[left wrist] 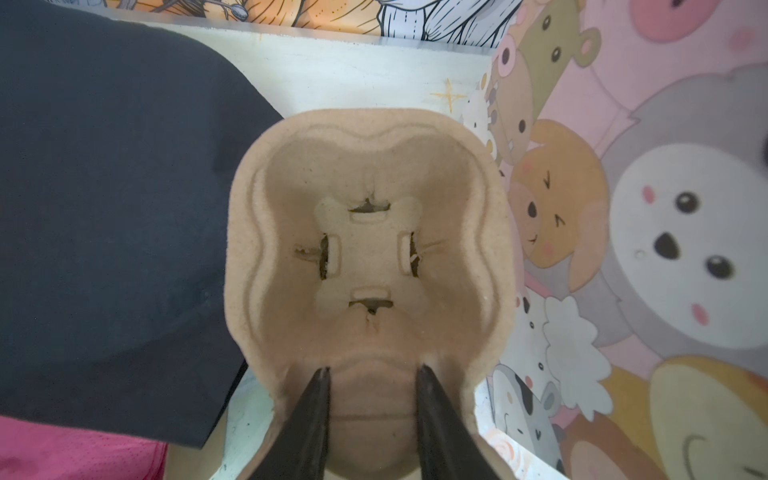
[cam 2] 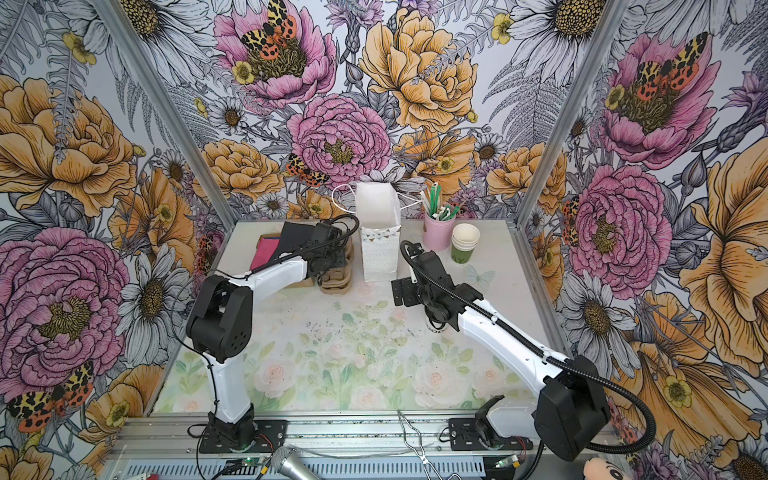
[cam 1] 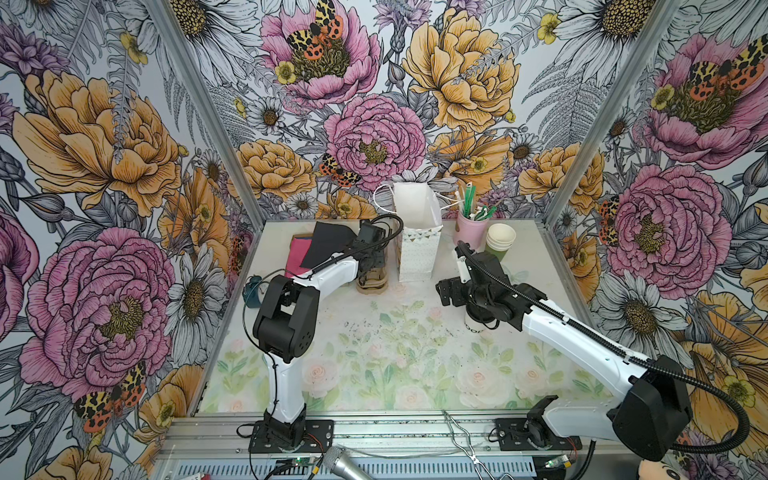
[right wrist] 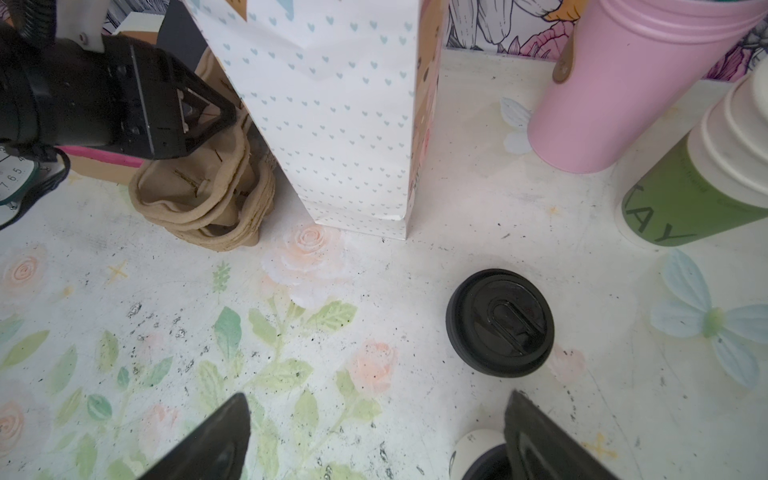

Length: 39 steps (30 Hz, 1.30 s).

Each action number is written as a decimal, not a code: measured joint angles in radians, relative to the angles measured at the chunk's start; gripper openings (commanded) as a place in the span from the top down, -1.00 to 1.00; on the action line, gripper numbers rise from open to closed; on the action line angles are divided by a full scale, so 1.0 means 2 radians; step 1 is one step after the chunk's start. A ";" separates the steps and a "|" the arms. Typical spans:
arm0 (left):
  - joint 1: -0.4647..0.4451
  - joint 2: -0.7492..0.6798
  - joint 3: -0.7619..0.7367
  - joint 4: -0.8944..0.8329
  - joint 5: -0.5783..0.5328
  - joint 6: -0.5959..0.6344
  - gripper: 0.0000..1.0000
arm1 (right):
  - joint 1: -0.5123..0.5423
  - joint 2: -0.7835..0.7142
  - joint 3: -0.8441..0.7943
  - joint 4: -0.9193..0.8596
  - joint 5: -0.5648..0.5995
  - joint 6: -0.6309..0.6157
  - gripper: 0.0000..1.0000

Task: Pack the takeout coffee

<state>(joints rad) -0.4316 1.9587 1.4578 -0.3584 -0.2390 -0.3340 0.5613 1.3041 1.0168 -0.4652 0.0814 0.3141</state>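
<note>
First, right wrist view: the right hand [right wrist: 379, 394] hung with its fingers wide apart and nothing between them. The takeout coffee [right wrist: 467, 451] stood lidded on the bench [right wrist: 457, 232], just beside one finger and partly hidden by it; contact unclear, no grip. A loose lid [right wrist: 500, 322] lay ahead of that hand, with the paper bag [right wrist: 332, 116] upright farther ahead.

Left wrist view: the left hand [left wrist: 372, 368] had its fingers drawn in on the near lobe of the top pulp carrier [left wrist: 370, 249], clamped on it as far as I could judge. The carrier's well was empty.

Both top views: the coffee sat under the right hand, well apart from the left hand. The bag stood just beside the left hand, mouth open, no cup visible inside.

Judged early. Carrier taken hold of. Coffee not yet gripped or seated, and nothing bagged.
</note>
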 measured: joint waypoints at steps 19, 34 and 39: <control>0.018 -0.001 -0.013 0.004 0.046 -0.013 0.31 | 0.001 0.016 0.000 0.000 -0.004 0.000 -0.92; 0.044 -0.036 -0.059 0.049 0.094 -0.044 0.34 | 0.047 0.054 0.007 0.029 0.000 0.047 -0.92; 0.045 -0.036 -0.062 0.053 0.101 -0.044 0.36 | 0.066 0.075 0.002 0.100 0.000 0.118 -0.91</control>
<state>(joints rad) -0.3424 1.8866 1.3346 -0.2531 -0.0372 -0.4217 0.6933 1.4540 1.0203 -0.2661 0.0814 0.5503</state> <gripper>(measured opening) 0.325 0.956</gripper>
